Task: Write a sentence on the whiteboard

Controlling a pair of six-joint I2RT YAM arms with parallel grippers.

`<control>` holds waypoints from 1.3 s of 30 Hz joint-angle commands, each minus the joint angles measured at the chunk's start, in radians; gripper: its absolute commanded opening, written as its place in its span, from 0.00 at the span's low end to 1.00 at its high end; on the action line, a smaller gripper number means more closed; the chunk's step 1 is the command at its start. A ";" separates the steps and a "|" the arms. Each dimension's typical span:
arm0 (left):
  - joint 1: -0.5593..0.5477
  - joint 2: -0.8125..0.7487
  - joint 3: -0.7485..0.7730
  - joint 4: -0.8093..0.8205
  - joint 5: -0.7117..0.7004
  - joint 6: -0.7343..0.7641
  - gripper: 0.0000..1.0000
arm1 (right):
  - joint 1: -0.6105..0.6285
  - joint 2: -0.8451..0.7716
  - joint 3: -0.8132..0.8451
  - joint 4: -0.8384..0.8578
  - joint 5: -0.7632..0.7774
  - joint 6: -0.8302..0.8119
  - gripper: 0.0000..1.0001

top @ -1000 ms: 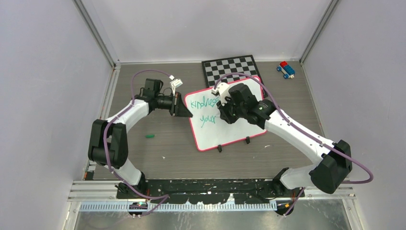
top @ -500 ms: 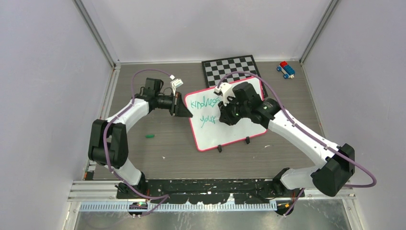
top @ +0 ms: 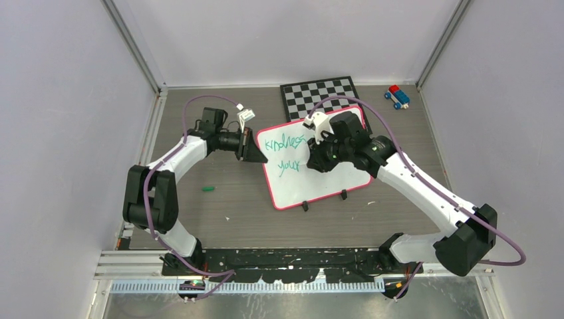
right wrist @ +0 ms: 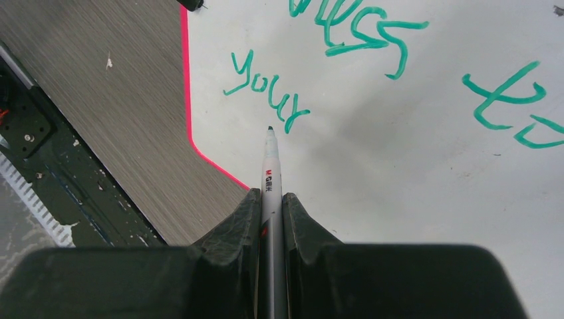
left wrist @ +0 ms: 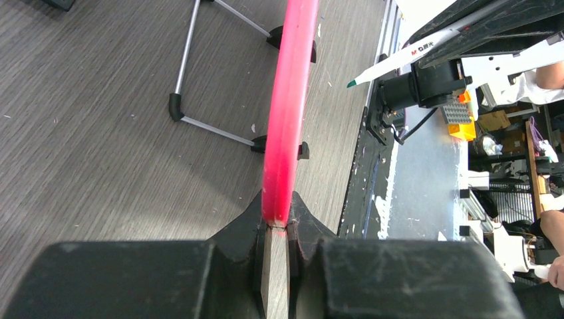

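The whiteboard [top: 319, 183], white with a pink frame, stands tilted on the table. My left gripper [top: 261, 158] is shut on its left edge; the left wrist view shows the pink frame [left wrist: 287, 119] edge-on, pinched at my left gripper [left wrist: 279, 222]. My right gripper [top: 318, 158] hovers over the board, shut on a white marker [right wrist: 269, 173]. The marker tip sits just past the last letter of "your" [right wrist: 266, 93]. The green sentence [top: 282, 141] reads "kindness to" above "your". The right arm hides part of the top line from above.
A black-and-white chequered board [top: 319, 93] lies behind the whiteboard. A blue and red toy [top: 397, 96] sits at the back right. A small green cap [top: 209, 189] lies on the table to the left. The board's wire stand [left wrist: 199, 126] rests behind it.
My right arm has shifted a little to the right with the marker. The left gripper and the whiteboard have stayed put.
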 commanded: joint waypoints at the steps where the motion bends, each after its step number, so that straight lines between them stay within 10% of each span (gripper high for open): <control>1: -0.011 -0.019 0.020 -0.008 -0.034 0.021 0.00 | -0.011 -0.045 0.010 0.009 -0.024 0.021 0.00; 12: -0.019 -0.036 -0.010 -0.007 -0.017 0.019 0.32 | -0.037 -0.073 -0.039 0.036 -0.028 0.026 0.00; 19: -0.028 -0.032 -0.015 -0.007 -0.014 0.014 0.35 | -0.063 -0.074 -0.056 0.063 -0.036 0.029 0.00; 39: -0.028 0.022 0.054 -0.064 -0.037 0.049 0.00 | -0.067 -0.065 -0.045 0.084 -0.057 0.039 0.00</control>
